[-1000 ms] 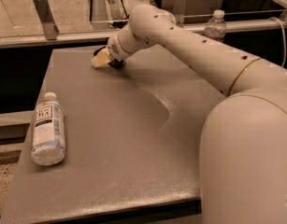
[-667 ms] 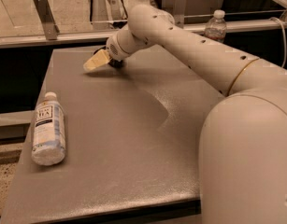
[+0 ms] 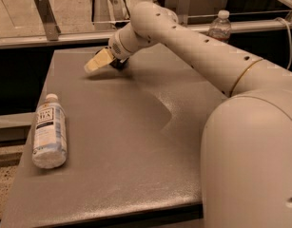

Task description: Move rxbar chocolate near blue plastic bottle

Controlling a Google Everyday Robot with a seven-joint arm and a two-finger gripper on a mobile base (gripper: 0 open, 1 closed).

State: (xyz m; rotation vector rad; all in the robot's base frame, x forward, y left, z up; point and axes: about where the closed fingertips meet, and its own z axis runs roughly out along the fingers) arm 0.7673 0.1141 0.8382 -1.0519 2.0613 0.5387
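The blue plastic bottle (image 3: 49,137) lies on its side near the table's left front edge, with its white cap pointing away from me. My gripper (image 3: 102,61) is at the far left part of the grey table (image 3: 136,141), low over the surface, well beyond the bottle. A small dark shape (image 3: 119,64) that looks like the rxbar chocolate sits right at the gripper, mostly hidden by the wrist. I cannot tell if it is held. The arm reaches in from the right.
A clear water bottle (image 3: 220,26) stands behind the table at the back right. A metal rail (image 3: 50,38) runs along the back edge, with a bracket (image 3: 44,14) at the back left. My robot's white body (image 3: 250,165) fills the right foreground.
The gripper's pale tip has swung a little to the left over the table. The blue bottle has not moved.
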